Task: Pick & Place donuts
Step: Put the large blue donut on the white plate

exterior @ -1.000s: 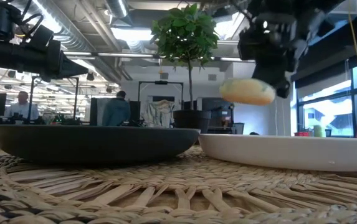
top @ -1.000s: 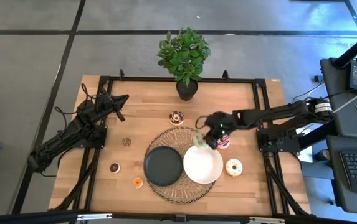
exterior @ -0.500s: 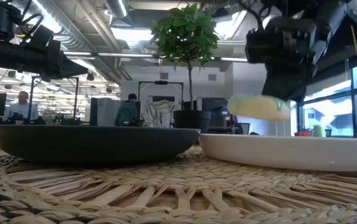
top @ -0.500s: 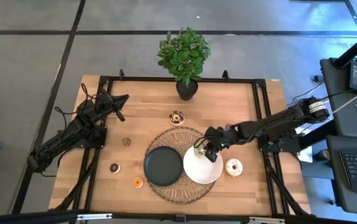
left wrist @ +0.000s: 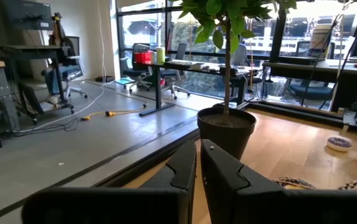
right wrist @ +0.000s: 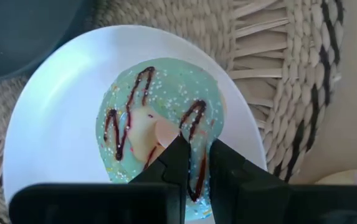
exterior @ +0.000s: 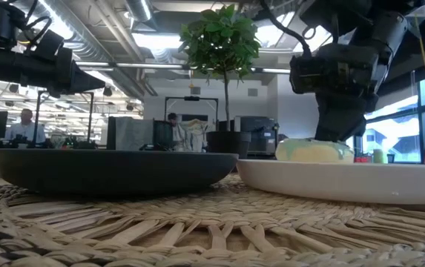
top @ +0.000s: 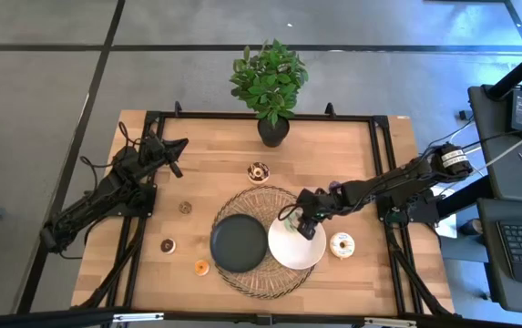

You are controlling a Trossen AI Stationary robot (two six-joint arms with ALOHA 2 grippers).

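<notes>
A green-iced donut [right wrist: 159, 124] with dark drizzle lies on the far part of the white plate [top: 301, 251]; the low view shows the green donut [exterior: 314, 150] resting on the plate. My right gripper [right wrist: 195, 152] stands over it, slanting down, with its fingers nearly together on the ring. In the high view, my right gripper [top: 299, 221] is above the plate's far edge. My left gripper [left wrist: 199, 155] is shut and empty, level, parked at the far left [top: 180, 144]. My right gripper has the green donut's ring beside its hole [right wrist: 194, 118] between its two fingers, which slant down from the table's right. The fingers themselves cover the exact place of contact. The donut lies flat, its underside on the white plate.
A black plate [top: 240, 243] sits beside the white one on a round woven mat [top: 259, 281]. Loose donuts lie on the wood: chocolate [top: 258, 171], cream [top: 341, 244], a small one [top: 185, 208], a dark one [top: 168, 245] and an orange one [top: 201, 267]. A potted plant [top: 273, 129] stands at the far edge.
My right gripper has come down and toward the table's near edge over the white plate, carrying the green donut. The donut, which hung above the plate a second ago, now rests on it.
</notes>
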